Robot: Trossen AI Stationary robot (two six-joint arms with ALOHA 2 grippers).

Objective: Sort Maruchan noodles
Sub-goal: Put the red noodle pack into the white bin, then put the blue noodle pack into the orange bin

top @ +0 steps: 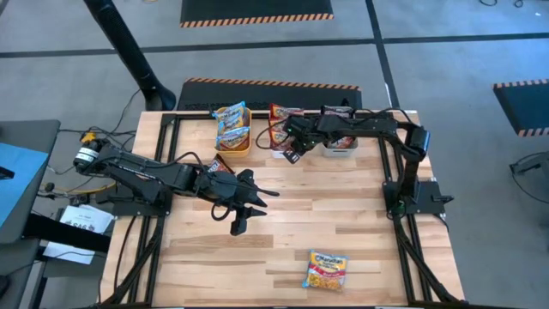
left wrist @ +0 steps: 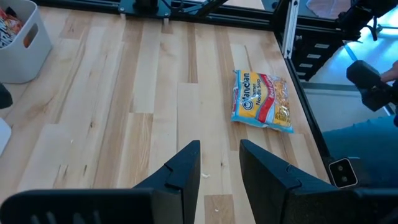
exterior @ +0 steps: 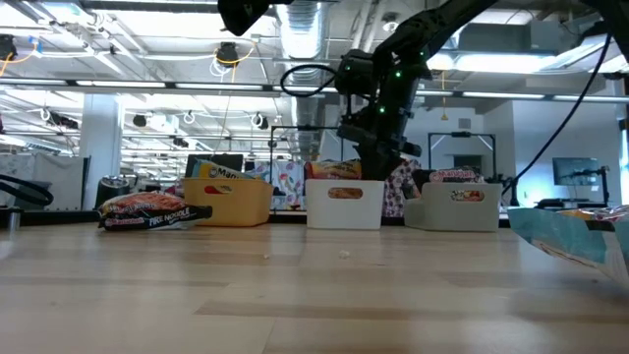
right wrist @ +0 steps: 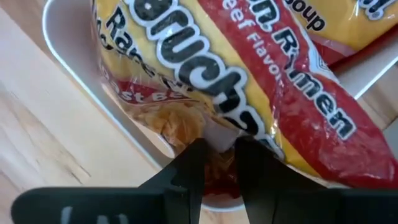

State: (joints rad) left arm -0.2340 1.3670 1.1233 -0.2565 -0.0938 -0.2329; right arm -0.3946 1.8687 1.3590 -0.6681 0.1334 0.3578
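Observation:
A red-and-yellow Maruchan packet [right wrist: 249, 81] lies in the white bin [top: 282, 144], and my right gripper [right wrist: 219, 149] is down at that bin, shut on the packet. The orange bin [top: 233, 130] holds yellow-and-blue packets. The grey bin [top: 340, 142] holds dark red ones. One yellow-and-blue packet [top: 326, 269] lies flat near the table's near edge, also seen as the packet [left wrist: 261, 101] ahead of my left gripper [left wrist: 219, 155]. That gripper hovers over mid-table, fingers a little apart and holding nothing. A dark packet [top: 221, 165] lies beside the left arm. My right gripper pinches the red-and-yellow packet between its two fingers at a pale strip of wrapper [right wrist: 217, 134] on its lower part. The fingers come down at a slant from above. The packet rests tilted in the white bin, over the rim [right wrist: 124, 124].
The three bins stand in a row along the far edge. Black frame rails [top: 397, 184] run down both sides of the table. Bare wood lies between my left gripper and the loose packet. The dark packet [exterior: 147, 211] lies just in front of the orange bin [exterior: 231, 202], a little to the left.

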